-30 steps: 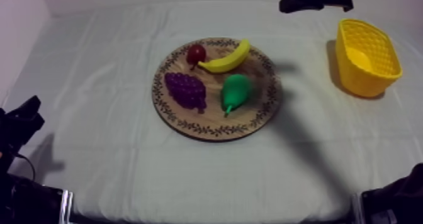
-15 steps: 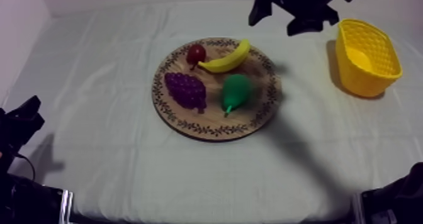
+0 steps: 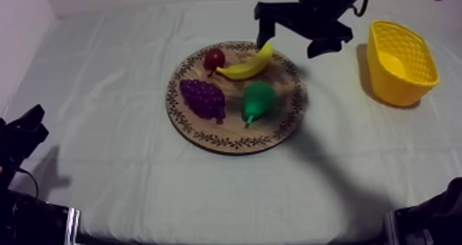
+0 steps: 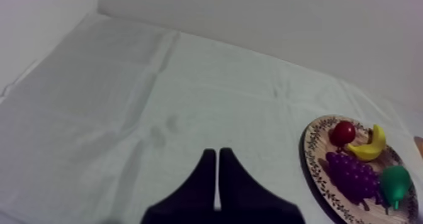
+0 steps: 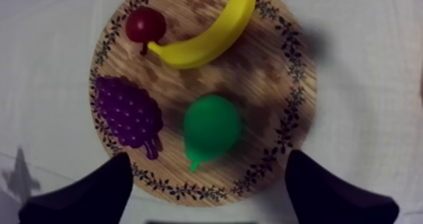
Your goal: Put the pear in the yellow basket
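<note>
The green pear (image 3: 258, 100) lies on the right half of the round wooden board (image 3: 206, 141), stem toward the table's front. My right gripper (image 3: 287, 45) hangs open above the board's far rim, over the banana's end. Seen from the right wrist, the pear (image 5: 212, 127) lies below and between the wide-spread fingers (image 5: 94, 192), which hold nothing. The yellow basket (image 3: 402, 62) stands at the far right of the table. My left gripper (image 3: 24, 127) rests low at the left, and its fingers (image 4: 217, 170) lie together as a narrow wedge.
Also on the board are a banana (image 3: 247, 63), a small red fruit (image 3: 214, 58) and a bunch of purple grapes (image 3: 203, 98). The grapes (image 5: 126, 113) lie close to the pear's left. Bare cloth separates the board from the basket.
My right arm has come in from the upper right, moving left and down over the board's far rim. Its fingers have spread from shut to wide open. The left arm has not moved.
</note>
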You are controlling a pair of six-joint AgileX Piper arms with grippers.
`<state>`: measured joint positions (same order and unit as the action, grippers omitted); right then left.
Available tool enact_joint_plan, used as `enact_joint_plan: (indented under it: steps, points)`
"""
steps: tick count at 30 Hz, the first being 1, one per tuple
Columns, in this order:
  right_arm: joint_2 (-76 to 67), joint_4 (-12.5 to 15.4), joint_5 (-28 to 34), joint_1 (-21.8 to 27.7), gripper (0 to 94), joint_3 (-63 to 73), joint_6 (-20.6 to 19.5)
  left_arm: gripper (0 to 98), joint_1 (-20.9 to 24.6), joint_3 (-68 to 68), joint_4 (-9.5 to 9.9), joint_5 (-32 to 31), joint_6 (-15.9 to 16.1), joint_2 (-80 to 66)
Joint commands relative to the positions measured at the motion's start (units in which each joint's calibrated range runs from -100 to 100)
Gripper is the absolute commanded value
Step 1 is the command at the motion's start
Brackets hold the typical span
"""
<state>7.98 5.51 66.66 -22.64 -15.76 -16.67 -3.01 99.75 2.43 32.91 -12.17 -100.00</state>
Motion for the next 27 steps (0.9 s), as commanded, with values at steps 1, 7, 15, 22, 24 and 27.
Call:
enact_joint_plan:
  steps: [1,7,15,22,24,27]
  points:
    - [1.90,-0.01,-0.92,-0.25,91.0,-0.40,-0.10,0.1,0.01,0.03,-0.01,-0.01,-0.02,0.00]
    - [7.33,0.18,-2.41,-0.66,91.4,-0.03,-0.46,0.1,0.01,0.03,-0.01,-0.01,-0.02,0.00]
    - [15.17,1.63,-2.40,-0.62,92.0,2.78,0.21,0.1,0.01,0.03,-0.01,-0.01,-0.02,0.00]
    - [21.58,2.17,-1.08,-0.98,92.5,5.98,0.44,0.1,0.01,0.03,-0.01,-0.01,-0.02,0.00]
    - [22.72,2.32,-1.42,-1.06,92.5,6.15,0.58,0.1,0.01,0.03,-0.01,-0.01,-0.02,0.00]
    - [24.14,2.46,-1.55,-1.22,92.5,6.67,0.61,0.1,0.01,0.03,-0.01,-0.01,-0.02,0.00]
